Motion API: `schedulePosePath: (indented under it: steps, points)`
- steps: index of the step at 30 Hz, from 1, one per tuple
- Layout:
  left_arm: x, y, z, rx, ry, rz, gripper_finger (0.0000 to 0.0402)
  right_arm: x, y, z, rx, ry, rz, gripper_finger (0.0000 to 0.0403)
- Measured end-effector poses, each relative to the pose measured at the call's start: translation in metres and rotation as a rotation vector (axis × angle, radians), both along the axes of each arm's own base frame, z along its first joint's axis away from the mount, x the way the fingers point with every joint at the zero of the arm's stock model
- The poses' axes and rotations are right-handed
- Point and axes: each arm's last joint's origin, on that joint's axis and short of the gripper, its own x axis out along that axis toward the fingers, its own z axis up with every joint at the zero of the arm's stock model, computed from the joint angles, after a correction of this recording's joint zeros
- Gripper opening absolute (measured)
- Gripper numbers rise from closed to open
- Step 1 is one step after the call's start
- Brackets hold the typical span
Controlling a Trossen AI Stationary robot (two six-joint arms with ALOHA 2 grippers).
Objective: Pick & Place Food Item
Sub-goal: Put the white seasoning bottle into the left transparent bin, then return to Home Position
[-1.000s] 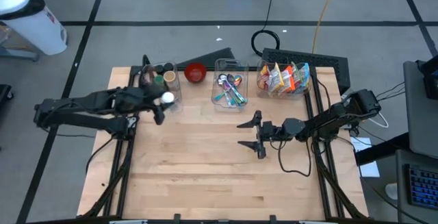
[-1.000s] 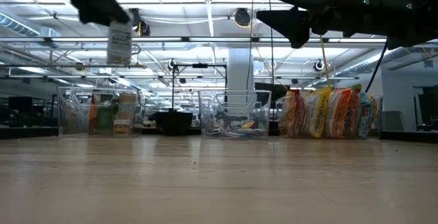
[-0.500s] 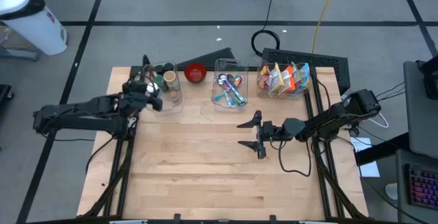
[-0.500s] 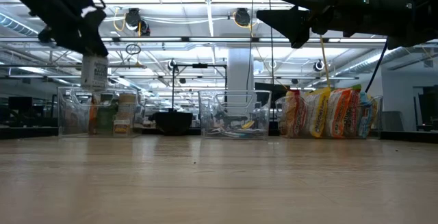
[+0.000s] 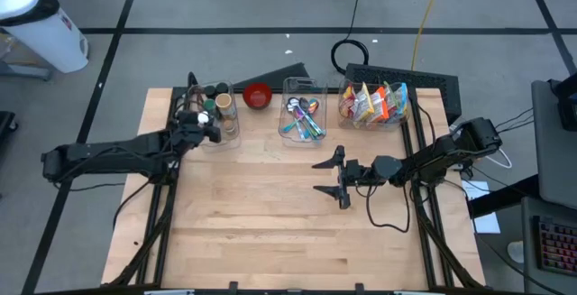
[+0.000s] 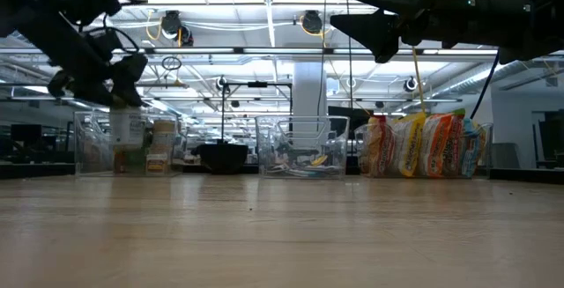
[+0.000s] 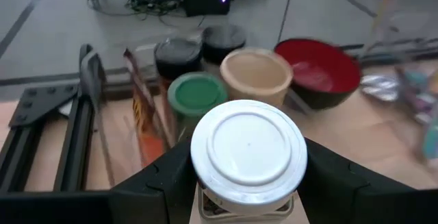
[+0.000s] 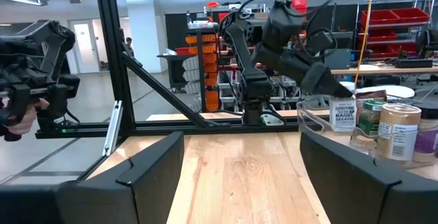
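My left gripper (image 5: 202, 125) is shut on a small jar with a white lid (image 7: 248, 148) and a paper label (image 6: 127, 129), over the near left part of a clear bin (image 5: 219, 107) at the table's far left. The bin holds other jars: a green lid (image 7: 196, 92), a tan lid (image 7: 256, 70) and dark lids. My right gripper (image 5: 328, 177) is open and empty, held high over the table's right middle; it also shows in the low view (image 6: 379, 25). My left gripper pinches the jar between its two fingers (image 7: 168, 177), one on each side just under the white lid. The fingers slant down from the table's left. The jar hangs upright below them (image 6: 127, 131), level with the bin's wall, its bottom above the table.
A red bowl (image 5: 257, 96) stands right of the jar bin. A clear bin of utensils (image 5: 303, 116) and a bin of snack bags (image 5: 375, 104) line the far edge. The near half of the wooden table (image 5: 270, 232) is bare.
My left gripper has carried the jar toward the table's far left and down, from high over the table to the level of the jar bin. The jar has stayed upright in the hold. My right gripper has kept still.
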Motion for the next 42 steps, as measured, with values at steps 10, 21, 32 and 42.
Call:
schedulePosePath:
  steps: [10, 21, 32, 42]
  points:
    - [0.011, 0.008, -0.014, -0.046, 0.045, 0.023, 0.0208, 0.000, -0.001, 0.000, 0.001, 0.001, -0.023, 0.0282]
    - [0.023, 0.017, -0.030, -0.077, 0.106, 0.064, 0.0208, 0.000, -0.001, 0.000, 0.000, 0.002, -0.021, 0.0281]
    - [0.025, 0.019, -0.032, -0.084, 0.101, 0.080, 0.0217, 0.000, 0.000, 0.000, -0.001, 0.005, -0.020, 0.0281]
    - [0.025, 0.019, -0.030, -0.064, 0.140, 0.053, 0.0327, 0.000, 0.000, -0.001, -0.001, 0.010, -0.020, 0.0281]
